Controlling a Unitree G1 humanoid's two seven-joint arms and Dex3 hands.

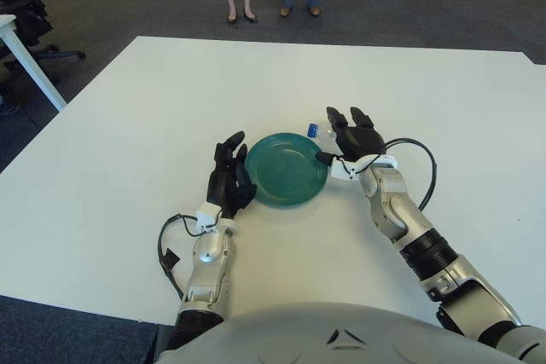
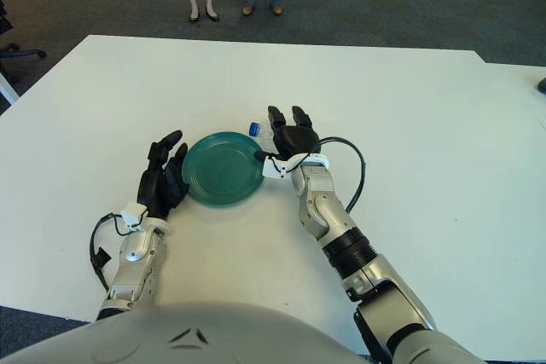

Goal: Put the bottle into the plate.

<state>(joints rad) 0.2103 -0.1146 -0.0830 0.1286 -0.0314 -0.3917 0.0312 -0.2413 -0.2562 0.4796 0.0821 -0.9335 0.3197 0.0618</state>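
Green plate (image 1: 286,168) on white surface (image 1: 128,125). Bottle (image 1: 320,133), blue cap, lies just off plate rim at 1 o'clock, against right hand (image 1: 351,134); the hand is open, not gripping it. Left hand (image 1: 229,175) at plate's 9 o'clock, relaxed, holding nothing.

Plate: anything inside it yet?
Nothing visible inside the green plate. The bottle lies on the table just beyond its far right rim, blue cap showing, body mostly hidden by the right hand. Left hand is at the plate's left edge.
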